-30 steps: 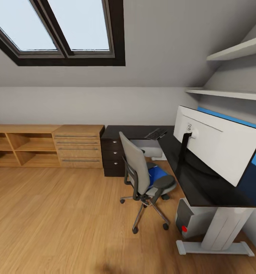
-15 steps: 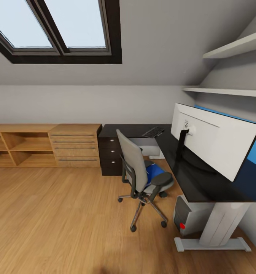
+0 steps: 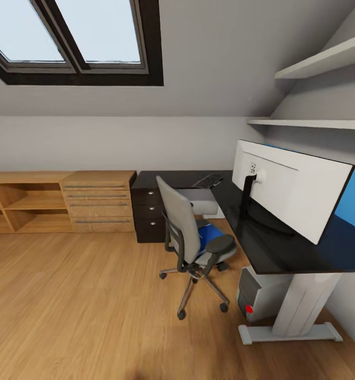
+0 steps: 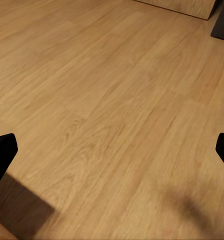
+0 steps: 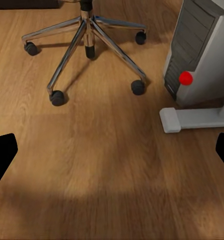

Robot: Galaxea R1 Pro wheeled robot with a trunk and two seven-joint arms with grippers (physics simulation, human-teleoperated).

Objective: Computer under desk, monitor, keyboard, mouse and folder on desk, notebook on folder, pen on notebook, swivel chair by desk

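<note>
Two grippers over bare wood-plank floor [image 3: 82,295], attic bedroom with sloped grey ceiling and a dark-framed skylight [image 3: 77,42] at far left.

Desk [image 3: 282,248]: glossy black L-shaped top, white legs, black drawer unit at its far left end. Sits along the right wall. Light wooden cabinet [image 3: 98,208] with drawers and open shelves runs along the far wall, touching or just beside the drawer unit. Two white wall shelves [image 3: 314,124] above the desk on the right.

Monitor [image 3: 290,190]: wide, pale grey back facing us, thin black stand, standing on the desk. Keyboard [image 3: 208,181]: dark, slim, on the far part of the desk. Computer [image 3: 259,293]: light grey tower, red dot on front, on the floor under the near end of the desk, beside the white leg foot; also seen by the right wrist camera [image 5: 204,50].

Chair [image 3: 190,237]: grey padded back and seat, black armrests, chrome star base on black casters, just left of the desk. Folder [image 3: 209,235]: bright blue, flat, lying on the chair seat.

Left gripper [image 4: 112,150]: fingers spread wide, holding nothing, only floor between them. Right gripper [image 5: 112,155]: also spread wide, empty, above the floor near the chair base [image 5: 84,35] and the tower.
</note>
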